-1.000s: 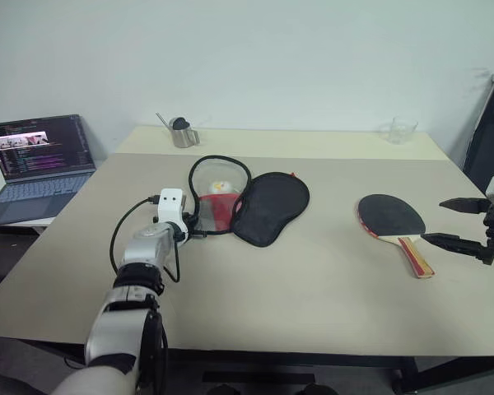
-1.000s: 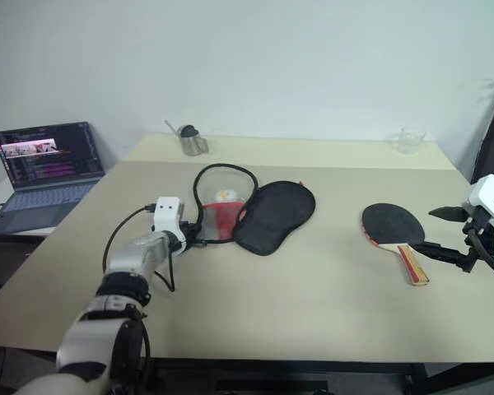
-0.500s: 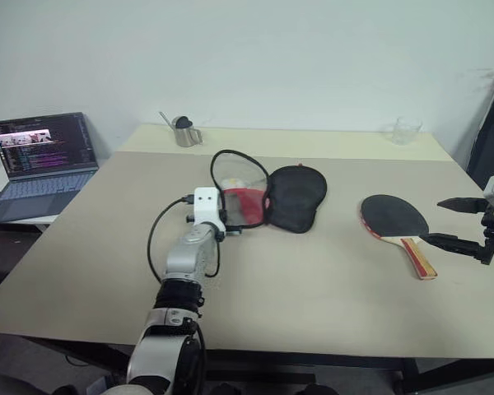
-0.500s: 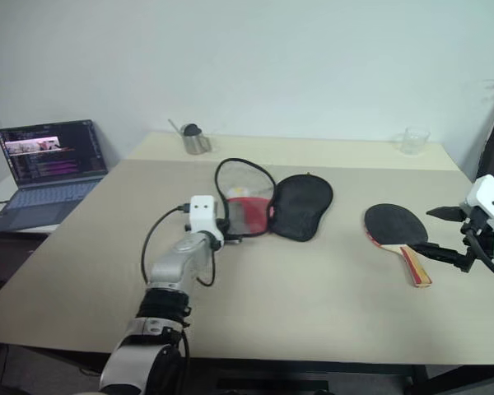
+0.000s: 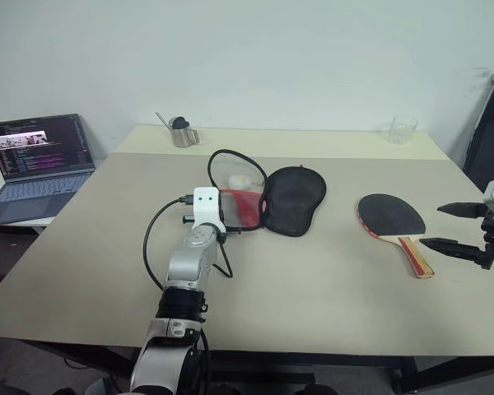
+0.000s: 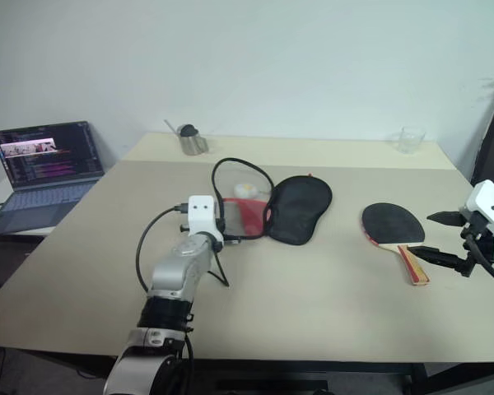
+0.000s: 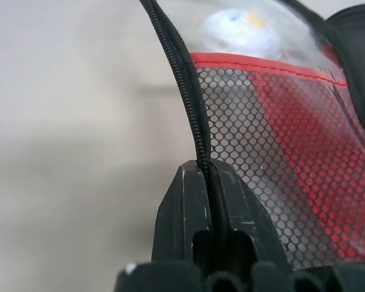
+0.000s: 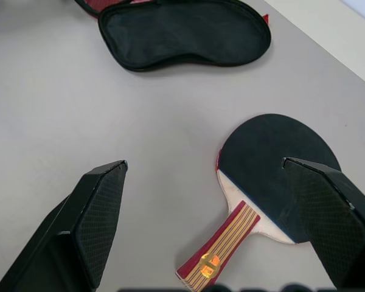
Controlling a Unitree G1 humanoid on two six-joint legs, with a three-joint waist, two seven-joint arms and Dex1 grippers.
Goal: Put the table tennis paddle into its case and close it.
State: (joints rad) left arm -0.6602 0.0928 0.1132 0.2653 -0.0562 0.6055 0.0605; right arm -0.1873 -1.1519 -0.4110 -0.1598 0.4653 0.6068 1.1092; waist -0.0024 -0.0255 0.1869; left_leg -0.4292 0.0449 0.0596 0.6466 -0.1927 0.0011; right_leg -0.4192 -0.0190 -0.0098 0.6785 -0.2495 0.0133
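While both arms hang over the pale table (image 5: pixel 313 313), the scene reads near to far as follows.

Right gripper (image 5: pixel 454 226): near right edge of the table, fingers spread wide, holding nothing; it hovers just right of the paddle's handle, apart from it.

Left gripper (image 7: pixel 212 201): near centre-left, fingers pinched tight on the black zip edge of the case, which runs up between them.

Table tennis paddle (image 5: pixel 395 224): lies flat on the right side of the table, black face up, handle pointing toward the near edge; well apart from the case.

Paddle handling: likely stiff and light. The flat blade gives little to grab from above; the pale, red-striped wooden handle (image 8: pixel 222 246) looks the best place to take hold, pinched across its sides. The rubber face is probably grippy, so it may drag on fabric going in.

Case (image 5: pixel 292 197): mid-table, left of the paddle, unzipped and spread open, black half lying flat to the right, red mesh half (image 7: pixel 280 152) lifted on the left by the held rim.

Case handling: soft and floppy; it will likely sag and slide unless the rim is kept taut.

Ball charm (image 7: pixel 237 29): pale, behind the clear panel, beyond the mesh.

Far side: a laptop (image 5: pixel 37 160) to the left, a small metal can (image 5: pixel 181 132), a glass (image 5: pixel 402 129).
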